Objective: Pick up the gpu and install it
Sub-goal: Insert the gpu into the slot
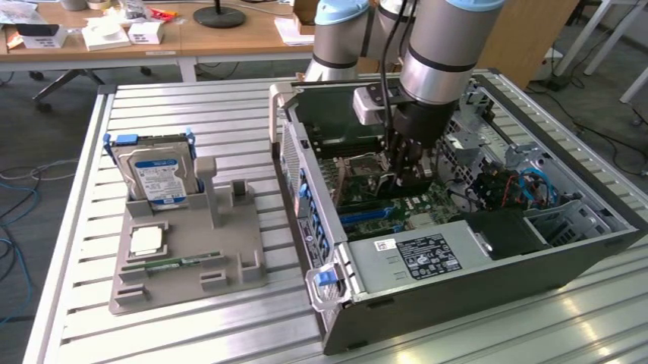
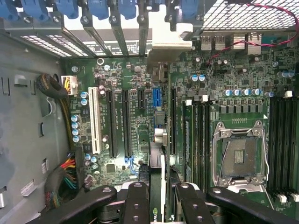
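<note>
Here, fingers clamped on gpu, edge-on over motherboard, inside open case.

Silver arm, black gripper.
Thick grey tubes, pale blue joint caps, a black cable, a grey wrist box; round screws dot the fingers.

A slatted metal table bears a grey holder and open computer case.
</note>
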### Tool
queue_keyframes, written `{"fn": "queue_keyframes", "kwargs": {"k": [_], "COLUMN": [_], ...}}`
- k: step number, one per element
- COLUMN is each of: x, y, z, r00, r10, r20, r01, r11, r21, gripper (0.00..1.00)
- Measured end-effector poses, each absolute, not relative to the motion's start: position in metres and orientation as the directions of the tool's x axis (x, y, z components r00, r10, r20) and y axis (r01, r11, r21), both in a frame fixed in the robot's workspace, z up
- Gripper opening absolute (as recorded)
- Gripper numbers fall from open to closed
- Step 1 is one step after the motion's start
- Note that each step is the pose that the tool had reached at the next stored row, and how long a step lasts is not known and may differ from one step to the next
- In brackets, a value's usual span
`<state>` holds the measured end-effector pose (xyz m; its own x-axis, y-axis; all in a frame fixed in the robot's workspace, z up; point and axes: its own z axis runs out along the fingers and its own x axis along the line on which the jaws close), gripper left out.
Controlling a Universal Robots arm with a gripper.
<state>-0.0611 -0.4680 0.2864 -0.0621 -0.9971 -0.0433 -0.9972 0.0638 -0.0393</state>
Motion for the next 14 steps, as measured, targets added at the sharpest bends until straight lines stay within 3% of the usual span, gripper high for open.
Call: {"fn": "queue_keyframes", "kwargs": {"k": [14], "x": [-0.0667], "y": [-0.4694], "z": [0.2863], "r00": [-0.062], "r10": [-0.997], "r20": [-0.043], "r01": [-0.997], "r11": [0.064], "r21": [-0.039], "gripper": [0.26]}}
